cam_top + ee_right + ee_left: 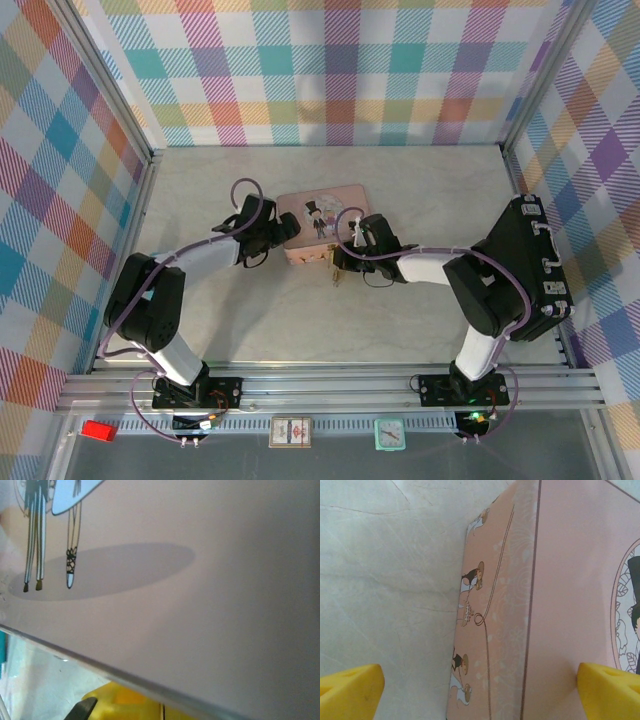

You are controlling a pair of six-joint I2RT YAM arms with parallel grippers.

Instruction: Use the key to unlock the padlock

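The pink tin (322,225) with its cartoon picture lies mid-table. My left gripper (278,232) is at its left end. In the left wrist view that gripper (480,695) is open, one yellow finger (350,692) over the table and the other over the tin's lid (570,605). My right gripper (345,253) sits at the tin's front right corner. Close under the lid's edge (150,580) its yellow fingers (130,705) meet at a thin seam, so the gripper (162,711) is shut. A small brass-coloured thing (337,271) shows just below it; whether it is the padlock or the key is too small to tell.
Plaid walls and a metal frame (150,160) close in the marble table (430,190) on three sides. Open tabletop lies behind the tin and towards the front left. Both forearms stretch in from the near rail (330,385).
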